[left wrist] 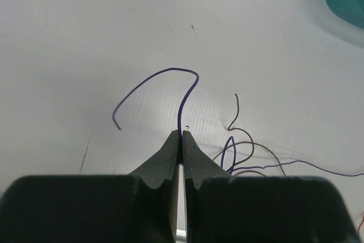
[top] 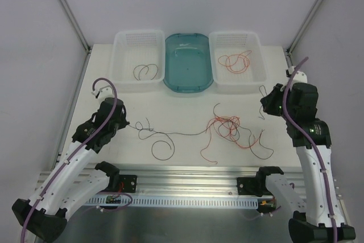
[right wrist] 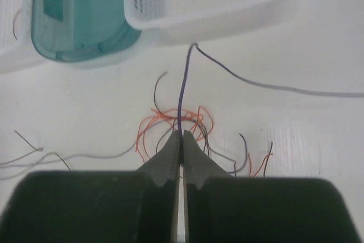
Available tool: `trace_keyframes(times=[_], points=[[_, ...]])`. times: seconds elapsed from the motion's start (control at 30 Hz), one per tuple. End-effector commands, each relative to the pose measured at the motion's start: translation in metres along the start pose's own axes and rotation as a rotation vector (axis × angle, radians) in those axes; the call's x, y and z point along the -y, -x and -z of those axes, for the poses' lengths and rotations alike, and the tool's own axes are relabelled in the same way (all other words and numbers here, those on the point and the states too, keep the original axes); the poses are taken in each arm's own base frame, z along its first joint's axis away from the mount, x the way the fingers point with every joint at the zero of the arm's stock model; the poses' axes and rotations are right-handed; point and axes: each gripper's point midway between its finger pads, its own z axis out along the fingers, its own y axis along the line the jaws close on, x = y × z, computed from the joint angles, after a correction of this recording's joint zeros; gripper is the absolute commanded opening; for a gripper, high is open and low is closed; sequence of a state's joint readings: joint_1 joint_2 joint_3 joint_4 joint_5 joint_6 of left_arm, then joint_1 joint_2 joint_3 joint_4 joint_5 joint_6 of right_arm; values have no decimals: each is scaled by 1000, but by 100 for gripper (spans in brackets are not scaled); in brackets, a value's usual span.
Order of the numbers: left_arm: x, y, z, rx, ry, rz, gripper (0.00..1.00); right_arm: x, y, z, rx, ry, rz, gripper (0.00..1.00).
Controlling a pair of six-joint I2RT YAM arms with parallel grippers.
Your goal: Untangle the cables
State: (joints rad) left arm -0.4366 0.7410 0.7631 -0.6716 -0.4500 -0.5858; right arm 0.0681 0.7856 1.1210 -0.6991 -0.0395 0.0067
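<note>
- My left pincer is clamped right down, with no gap between the tips. It is pinching a thin purple wire.
- That wire climbs out of my tips, arches over and hooks down to the left, above the white table.
- My right pincer is squeezed just as tight, and it grips a purple strand.
- The strand runs straight up from the tips and kinks sharply just short of the right basket. From there it trails away to the right across the table.
- I cannot tell whether the two pincers hold one wire or two.
- From above, the main tangle lies in the middle of the table between my pincers, nearer the right one. It is red-orange wires knotted with dark ones.
- A long thin line leads from the tangle towards my left pincer.
- A loose dark loop lies beside that line, on the side nearer me.
- At the far edge, the left basket holds a few dark curls.
- The right basket holds a small heap of red-orange curls.
- A teal tub sits between the two baskets, touching both.
- Through my right camera the tangle shows just beyond my closed tips, orange loops fanning out to either side.
</note>
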Motion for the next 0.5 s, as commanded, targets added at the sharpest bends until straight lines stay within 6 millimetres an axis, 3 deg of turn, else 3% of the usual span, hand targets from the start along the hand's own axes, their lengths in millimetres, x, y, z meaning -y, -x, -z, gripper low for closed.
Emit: trace_keyframes(times=[0.0, 0.13, 0.23, 0.27, 0.37, 0.4, 0.47], points=[[10, -4, 1, -61, -48, -53, 0, -21, -45, -17, -165, 147, -32, 1], [40, -28, -1, -202, -197, -107, 16, -22, -55, -18, -184, 152, -12, 1], [54, -37, 2, -259, -275, -111, 46, -26, -45, -11, -161, 164, 2, 1], [56, -37, 3, -259, -286, -111, 63, -29, -37, -7, -140, 173, 5, 1], [61, -31, 10, -242, -327, -119, 85, -42, -25, -1, -110, 237, 61, 1], [64, -28, 13, -233, -340, -121, 97, -51, -14, 4, -85, 269, 81, 1], [67, -24, 15, -228, -361, -133, 99, -63, -5, 7, -72, 310, 100, 1]])
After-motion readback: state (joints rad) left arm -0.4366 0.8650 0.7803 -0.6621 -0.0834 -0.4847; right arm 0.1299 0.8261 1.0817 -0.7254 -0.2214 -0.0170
